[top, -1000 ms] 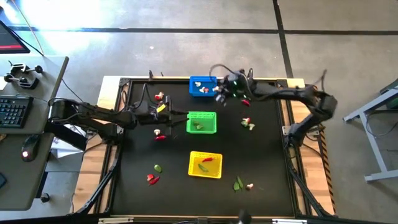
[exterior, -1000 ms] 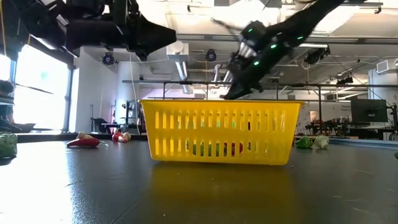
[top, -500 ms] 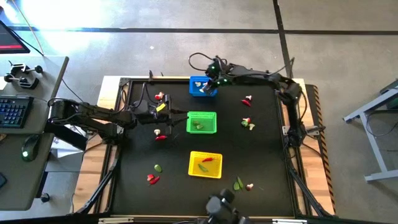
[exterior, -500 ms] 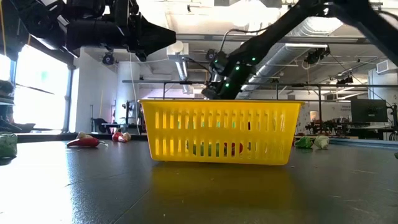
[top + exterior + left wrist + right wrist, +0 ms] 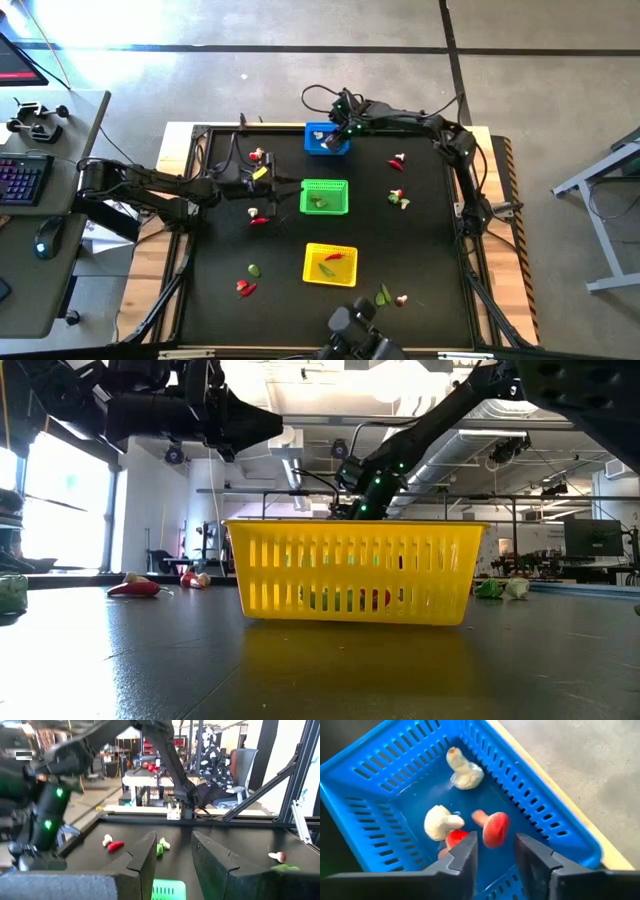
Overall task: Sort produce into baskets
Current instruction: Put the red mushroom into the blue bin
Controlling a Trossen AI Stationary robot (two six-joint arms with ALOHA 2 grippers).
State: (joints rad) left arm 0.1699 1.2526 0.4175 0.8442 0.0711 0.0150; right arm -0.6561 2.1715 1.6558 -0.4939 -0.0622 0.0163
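1. Right gripper hangs over the blue basket at the table's far edge, fingers parted and empty; a red-capped mushroom piece sits just past the fingertips, inside the basket beside two pale ones.
2. Left gripper is released too, empty, just left of the green basket.
3. Nearest loose produce for the right arm, by my reading: the bits to its right; its arm reaches in, elbow bent.
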